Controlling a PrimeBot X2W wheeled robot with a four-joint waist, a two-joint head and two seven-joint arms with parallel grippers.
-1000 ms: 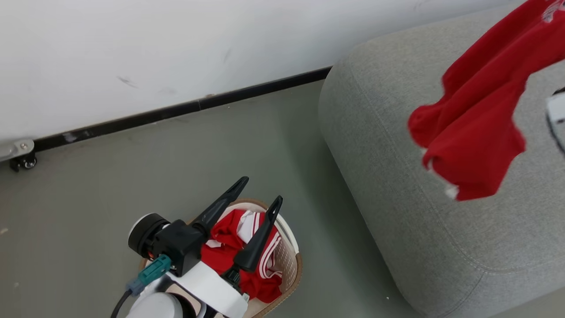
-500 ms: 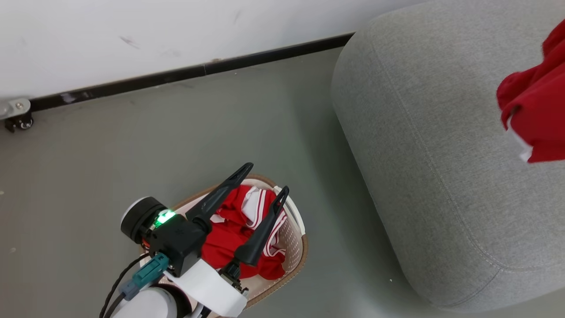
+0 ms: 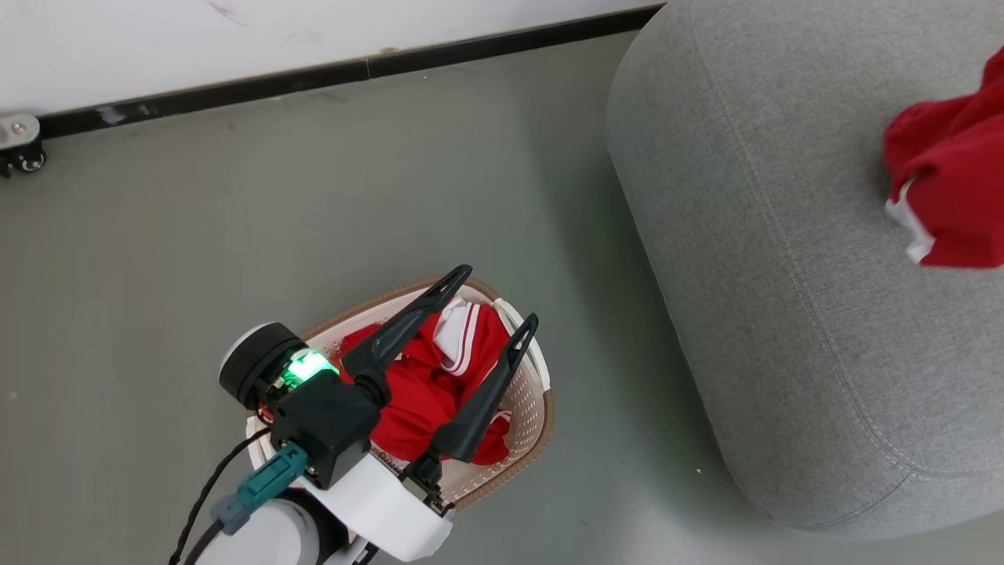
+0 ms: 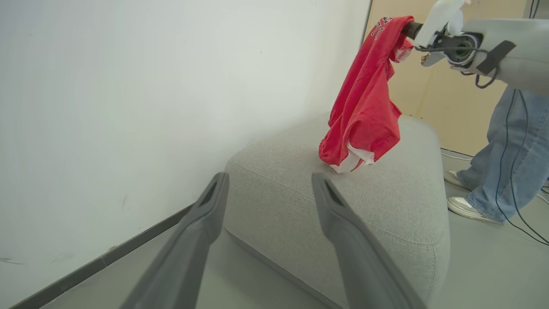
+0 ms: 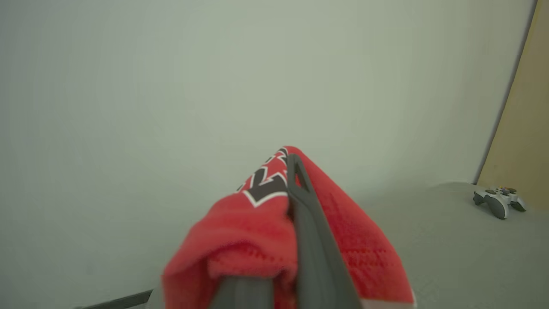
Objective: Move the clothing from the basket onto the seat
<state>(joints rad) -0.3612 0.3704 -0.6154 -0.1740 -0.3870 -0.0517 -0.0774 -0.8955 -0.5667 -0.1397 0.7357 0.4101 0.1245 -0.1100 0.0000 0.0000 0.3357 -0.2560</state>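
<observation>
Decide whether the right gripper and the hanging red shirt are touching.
Touching. The right wrist view shows the right gripper shut on the shirt, red fabric bunched around both sides of it.

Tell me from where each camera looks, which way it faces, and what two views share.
Head view: high on the robot, facing down at the basket and the seat; the open left gripper shows over the basket.
Left wrist view: along that gripper's spread fingers, facing the wall and the seat; the right arm holds a red garment over it; a person's legs stand beyond.
Right wrist view: along the shut right gripper, facing the wall; the garment drapes over its fingers.
Shared: all three show the seat and that garment.
</observation>
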